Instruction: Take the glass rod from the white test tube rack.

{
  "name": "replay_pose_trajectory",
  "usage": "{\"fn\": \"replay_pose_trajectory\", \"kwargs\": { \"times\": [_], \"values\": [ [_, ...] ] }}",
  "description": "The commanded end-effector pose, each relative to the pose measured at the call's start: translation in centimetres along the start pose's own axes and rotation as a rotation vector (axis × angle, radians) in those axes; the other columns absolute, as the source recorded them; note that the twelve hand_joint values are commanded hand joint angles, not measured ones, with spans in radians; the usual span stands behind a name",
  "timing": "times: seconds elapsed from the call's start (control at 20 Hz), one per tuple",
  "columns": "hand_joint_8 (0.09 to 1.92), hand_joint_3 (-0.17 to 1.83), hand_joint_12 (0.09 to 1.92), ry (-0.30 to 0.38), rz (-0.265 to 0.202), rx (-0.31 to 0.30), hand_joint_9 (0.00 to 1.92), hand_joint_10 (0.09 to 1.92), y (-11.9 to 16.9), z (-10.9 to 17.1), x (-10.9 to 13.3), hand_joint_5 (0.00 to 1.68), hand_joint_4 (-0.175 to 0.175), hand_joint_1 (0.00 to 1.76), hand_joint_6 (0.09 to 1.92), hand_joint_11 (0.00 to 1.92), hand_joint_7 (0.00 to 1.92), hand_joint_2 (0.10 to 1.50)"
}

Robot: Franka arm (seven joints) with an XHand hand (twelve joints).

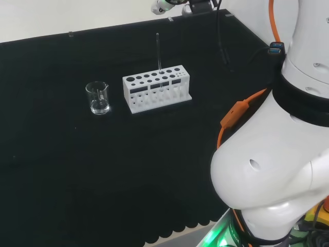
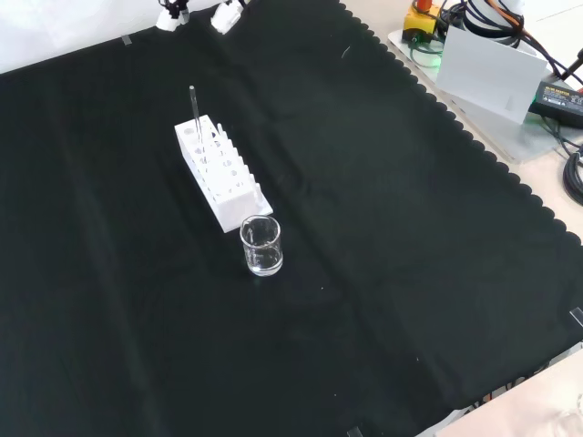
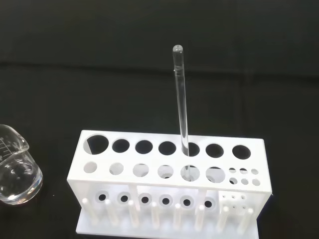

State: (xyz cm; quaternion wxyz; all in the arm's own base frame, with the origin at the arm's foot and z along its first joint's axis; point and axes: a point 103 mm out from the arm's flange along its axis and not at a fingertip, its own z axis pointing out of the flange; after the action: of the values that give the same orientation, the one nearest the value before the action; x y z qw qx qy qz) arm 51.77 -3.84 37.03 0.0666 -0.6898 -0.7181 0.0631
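One clear glass rod (image 3: pixel 181 107), upright.

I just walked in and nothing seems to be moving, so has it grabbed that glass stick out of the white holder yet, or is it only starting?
Only starting, by the look of it. Nothing is done: the glass rod stands upright in a hole of the white test tube rack. Nothing is in hand either; nothing touches the rod. Left to do: reach in, grip the rod and lift it clear. The small glass beaker beside the rack plays no part.

Robot arm (image 1: pixel 272 170): rounded glossy white links separated by a black joint band (image 1: pixel 303 100); an orange cable (image 1: pixel 241 113) is routed alongside.
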Motion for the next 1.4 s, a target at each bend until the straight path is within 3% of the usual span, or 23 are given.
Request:
{"fn": "replay_pose_trajectory", "kwargs": {
  "times": [0.05, 0.65, 1.4],
  "values": [
    [0.78, -0.17, 1.32, 0.004, -0.022, 0.015, 0.71, 0.70, 1.3, 2.1, 0.4, 0.44, -0.132, 0.67, 0.09, 0.51, 0.53, 1.21],
    [0.77, -0.17, 1.32, 0.020, -0.050, 0.049, 0.71, 0.69, 2.5, 4.6, 1.0, 0.44, -0.132, 0.66, 0.09, 0.50, 0.54, 1.21],
    [0.77, -0.17, 1.32, 0.057, -0.069, 0.059, 0.71, 0.69, 3.3, 7.3, -0.1, 0.44, -0.127, 0.63, 0.09, 0.50, 0.54, 1.21]
  ]
}}
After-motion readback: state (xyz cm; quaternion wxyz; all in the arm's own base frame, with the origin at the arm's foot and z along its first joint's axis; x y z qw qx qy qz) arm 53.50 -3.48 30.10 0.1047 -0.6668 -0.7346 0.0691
